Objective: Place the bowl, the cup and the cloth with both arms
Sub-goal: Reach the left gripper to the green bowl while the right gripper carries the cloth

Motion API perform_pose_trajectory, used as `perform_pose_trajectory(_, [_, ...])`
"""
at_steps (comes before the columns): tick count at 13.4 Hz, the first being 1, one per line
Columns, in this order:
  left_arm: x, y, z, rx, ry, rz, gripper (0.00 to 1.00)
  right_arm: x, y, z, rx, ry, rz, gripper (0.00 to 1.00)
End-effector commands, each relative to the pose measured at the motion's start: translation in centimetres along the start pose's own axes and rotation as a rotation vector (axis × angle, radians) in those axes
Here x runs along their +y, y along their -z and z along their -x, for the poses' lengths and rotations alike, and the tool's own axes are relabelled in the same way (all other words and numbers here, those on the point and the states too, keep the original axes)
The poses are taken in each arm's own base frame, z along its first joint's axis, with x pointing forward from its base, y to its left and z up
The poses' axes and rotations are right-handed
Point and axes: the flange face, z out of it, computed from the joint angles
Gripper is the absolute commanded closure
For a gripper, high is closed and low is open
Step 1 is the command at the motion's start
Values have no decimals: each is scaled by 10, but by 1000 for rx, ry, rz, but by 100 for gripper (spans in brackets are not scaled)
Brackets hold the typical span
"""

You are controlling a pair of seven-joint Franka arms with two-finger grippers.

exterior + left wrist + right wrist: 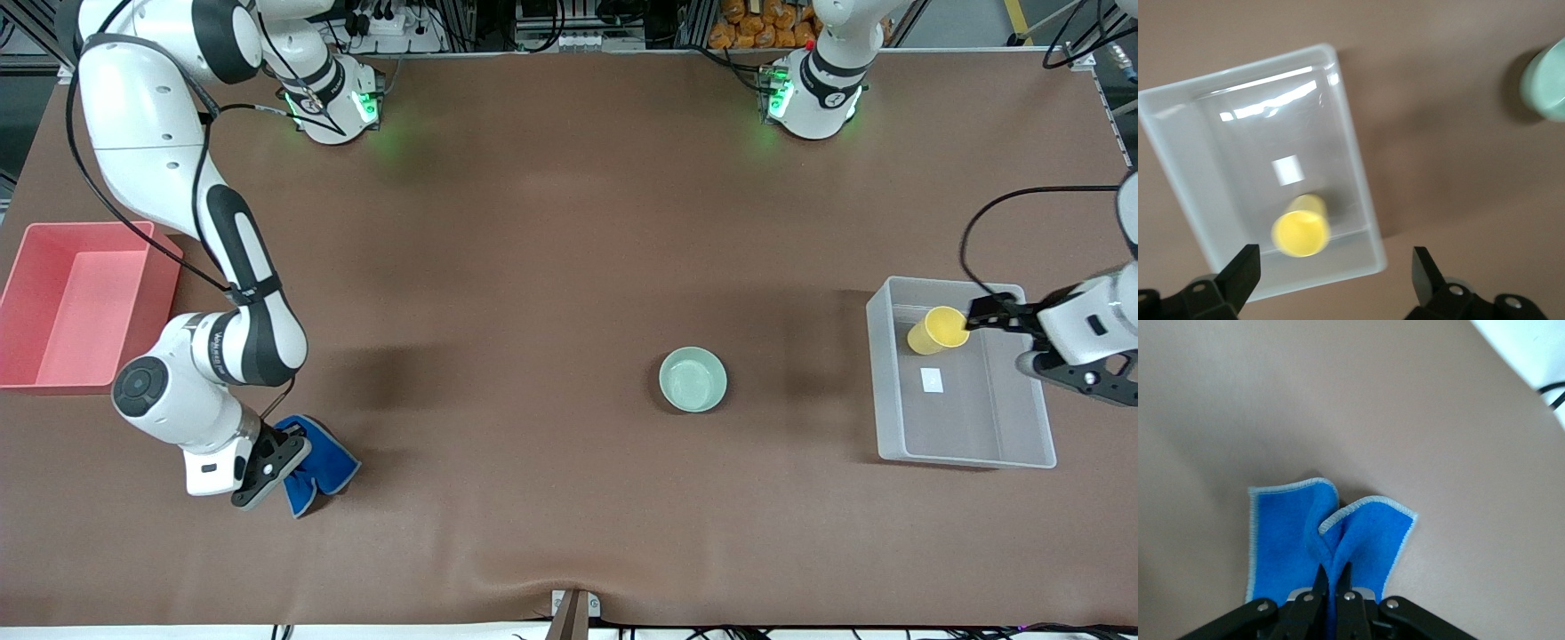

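The yellow cup (938,331) lies tilted inside the clear bin (965,460), at the bin's end farther from the front camera. It looks blurred in the left wrist view (1300,230). My left gripper (989,316) is open and empty high above it, its fingers (1245,267) spread wide over the bin's wall (1351,153). The mint-green bowl (693,380) stands upright on the table near the middle, and also shows in the left wrist view (1546,83). My right gripper (276,453) is shut on a pinched fold of the blue cloth (324,462), and the right wrist view shows the cloth (1291,527) bunched in the gripper (1333,577).
A pink bin (36,267) stands at the right arm's end of the table, farther from the front camera than the cloth. A small white label (931,380) lies on the clear bin's floor. Brown table covering lies between cloth and bowl.
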Motion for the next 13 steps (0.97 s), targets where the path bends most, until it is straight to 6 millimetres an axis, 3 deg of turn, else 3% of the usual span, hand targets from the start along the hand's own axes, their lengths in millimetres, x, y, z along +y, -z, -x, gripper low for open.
perform_pose_trajectory(1, [58, -7, -20, 21, 161, 90, 0, 7, 44, -5, 45, -24, 11, 100])
perform_pose_trajectory(4, [111, -69, -41, 70, 271, 97, 0, 14, 104, 6, 28, -48, -42, 100])
perform_pose_trajectory(5, [126, -101, -45, 83, 288, 112, 0, 14, 127, 6, 27, -68, -49, 100])
perform_pose_trajectory(7, [141, -149, -50, 114, 306, 149, 0, 20, 170, 21, 6, -134, -86, 100])
perform_pose_trajectory(11, [205, -199, -64, 88, 330, 155, 0, 41, 243, 81, -29, -227, -123, 100])
perform_pose_trajectory(13, [224, -226, -69, 78, 375, 104, 4, 45, 279, 106, -56, -246, -127, 100])
